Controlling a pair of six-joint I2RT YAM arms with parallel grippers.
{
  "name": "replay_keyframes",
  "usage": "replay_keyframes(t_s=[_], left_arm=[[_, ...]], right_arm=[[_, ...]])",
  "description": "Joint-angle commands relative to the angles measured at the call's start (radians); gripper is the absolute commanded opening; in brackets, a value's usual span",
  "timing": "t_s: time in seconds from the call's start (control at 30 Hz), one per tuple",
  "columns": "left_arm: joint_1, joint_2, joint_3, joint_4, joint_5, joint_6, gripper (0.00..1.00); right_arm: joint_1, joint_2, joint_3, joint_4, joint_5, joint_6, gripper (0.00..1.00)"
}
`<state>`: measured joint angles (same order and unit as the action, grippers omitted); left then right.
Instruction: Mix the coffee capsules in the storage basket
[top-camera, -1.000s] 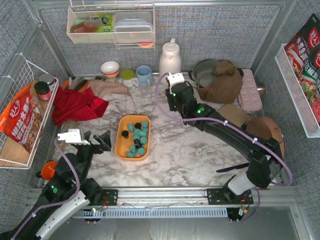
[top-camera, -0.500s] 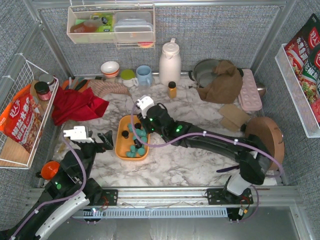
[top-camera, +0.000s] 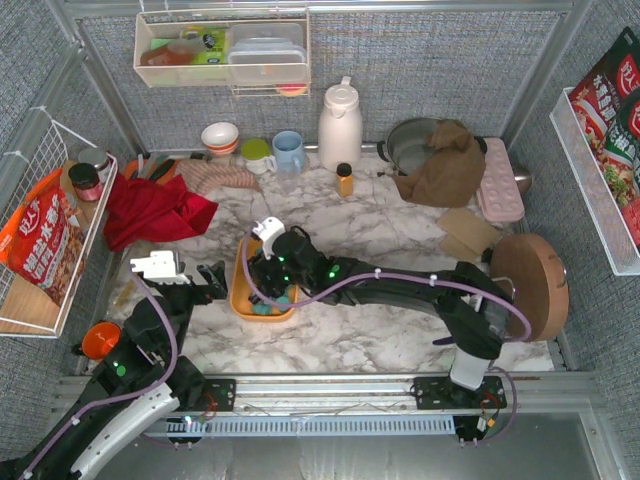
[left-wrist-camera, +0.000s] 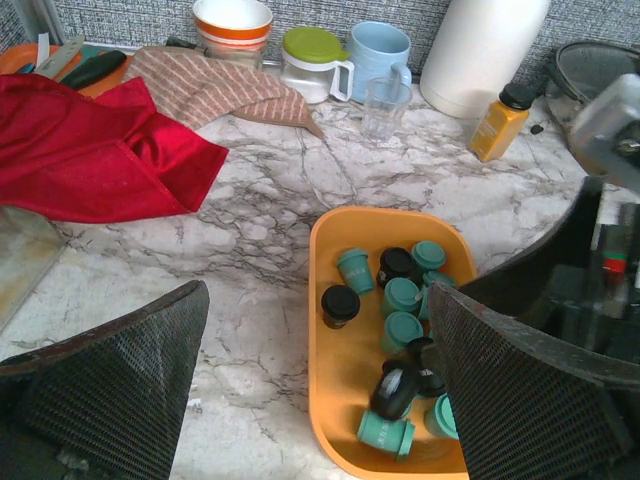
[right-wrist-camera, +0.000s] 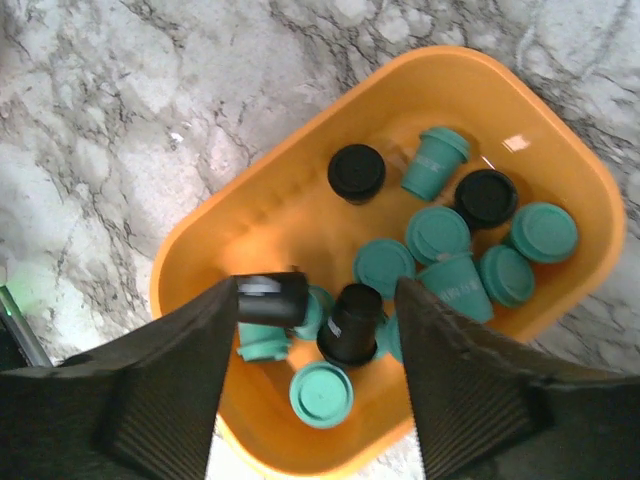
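Observation:
The orange-yellow storage basket (top-camera: 240, 290) sits on the marble left of centre, and also shows in the left wrist view (left-wrist-camera: 322, 300) and the right wrist view (right-wrist-camera: 250, 210). Teal coffee capsules (right-wrist-camera: 438, 234) and a few black ones (right-wrist-camera: 356, 172) lie loose in it (left-wrist-camera: 400, 297). My right gripper (top-camera: 270, 280) is open and is above the basket (right-wrist-camera: 318, 305). A black capsule (right-wrist-camera: 350, 322) stands in the basket below its fingers and a blurred black one (right-wrist-camera: 270, 297) is falling from them into the basket. My left gripper (top-camera: 215, 282) is open and empty just left of the basket (left-wrist-camera: 320, 400).
A red cloth (top-camera: 150, 210) lies at the left. A small amber bottle (top-camera: 344, 180), a white thermos (top-camera: 340, 115), a blue mug (top-camera: 289, 150) and a bowl (top-camera: 220, 136) stand at the back. A pot with a brown cloth (top-camera: 445, 160) and a round wooden board (top-camera: 530, 285) are at the right.
My right arm swung from the back by the thermos leftward and down to above the basket, uncovering the amber bottle. Capsules in the basket have shifted. My left gripper hardly moved.

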<state>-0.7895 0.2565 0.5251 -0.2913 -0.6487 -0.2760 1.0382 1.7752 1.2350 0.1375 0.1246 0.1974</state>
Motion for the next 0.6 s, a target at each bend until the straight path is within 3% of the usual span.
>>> replay_keyframes(t_s=[0.0, 0.07, 0.2, 0.33, 0.57], left_arm=[[0.000, 0.001, -0.004, 0.029, 0.001, 0.012, 0.99], [0.001, 0.005, -0.003, 0.029, 0.001, 0.012, 0.99], [0.002, 0.012, -0.006, 0.030, -0.002, 0.014, 0.99], [0.004, 0.014, -0.020, 0.046, 0.004, 0.022, 0.99], [0.014, 0.008, -0.080, 0.139, 0.055, 0.081, 0.99]], right_arm=[[-0.012, -0.084, -0.045, 0.004, 0.089, -0.035, 0.76], [-0.026, -0.142, -0.081, -0.012, 0.124, -0.064, 0.85], [-0.090, -0.266, -0.171, -0.056, 0.240, -0.109, 0.90], [-0.175, -0.403, -0.323, -0.085, 0.452, -0.207, 0.97], [-0.450, -0.652, -0.653, 0.100, 0.468, -0.346, 0.99]])
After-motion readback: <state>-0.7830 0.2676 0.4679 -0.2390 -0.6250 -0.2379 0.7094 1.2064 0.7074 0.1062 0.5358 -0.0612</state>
